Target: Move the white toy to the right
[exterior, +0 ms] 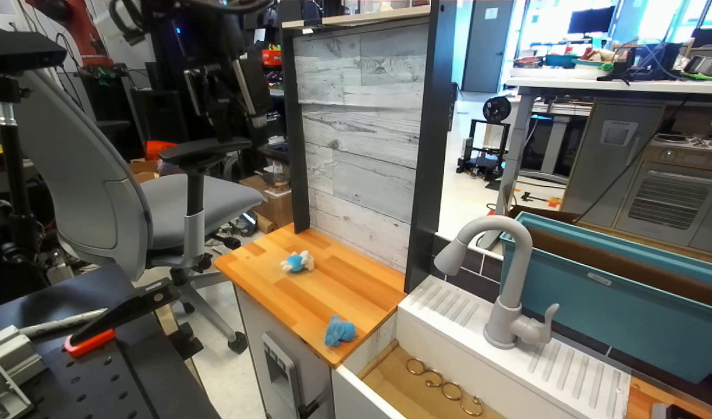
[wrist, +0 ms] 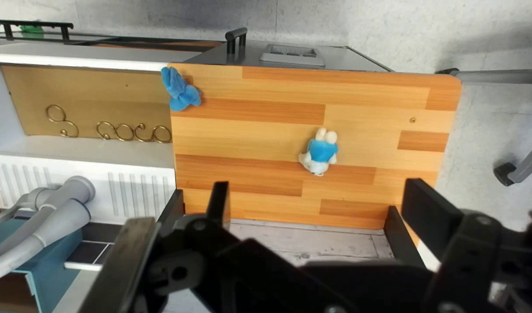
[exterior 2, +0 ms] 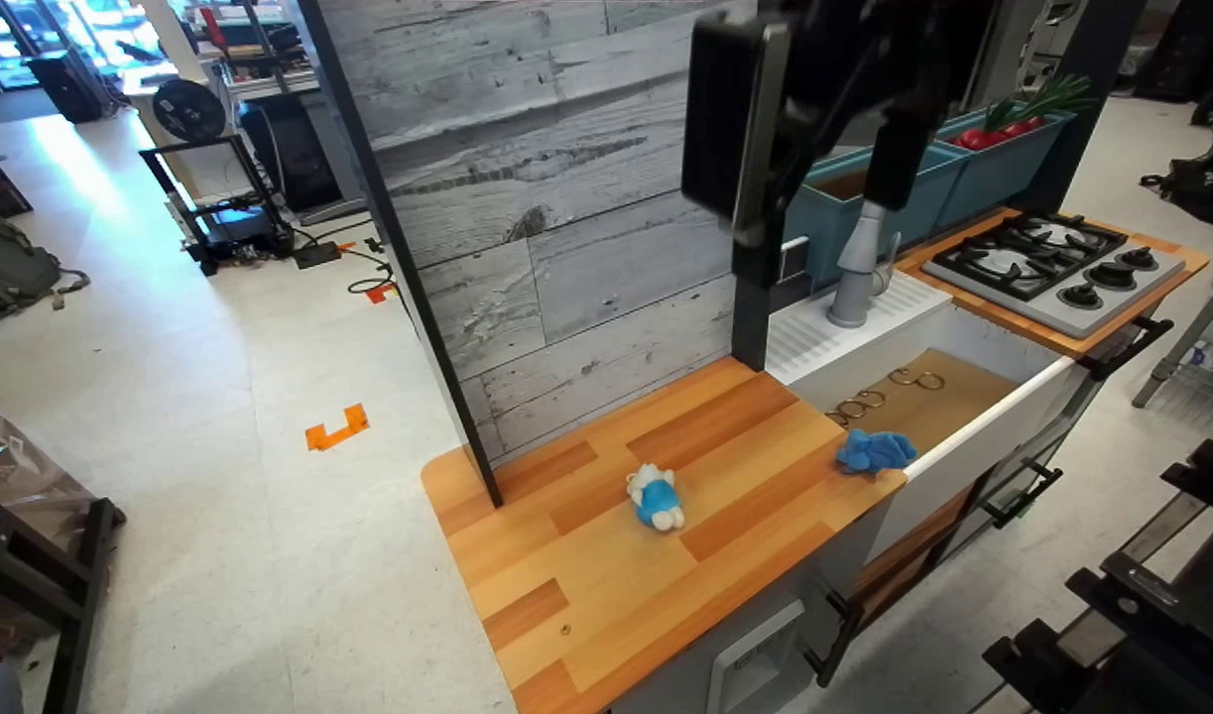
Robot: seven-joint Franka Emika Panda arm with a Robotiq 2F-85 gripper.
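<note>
1. On the wooden counter (wrist: 379, 100), the white toy (wrist: 321, 151) lies near the middle, apart from the plank backboard (exterior 2: 556, 228) and well apart from the teal-blue toy (wrist: 182, 90) at the corner beside the sink (exterior 2: 1003, 421).
2. Well above the wood, the gripper (wrist: 316, 187) has its jaws wide apart, nothing between them; the step in hand looks like the approach, with no grasp made yet.
3. The toy's length runs roughly from front edge to backboard, so the jaws, as they stand in the wrist view, should close across its narrow width; centre them on the blue middle and come straight down.
4. It looks soft: a light squeeze should hold, taken low but without scraping the wood.
5. Lift a little before carrying, and keep off the teal-blue toy. Whose right is meant, I cannot tell.
</note>
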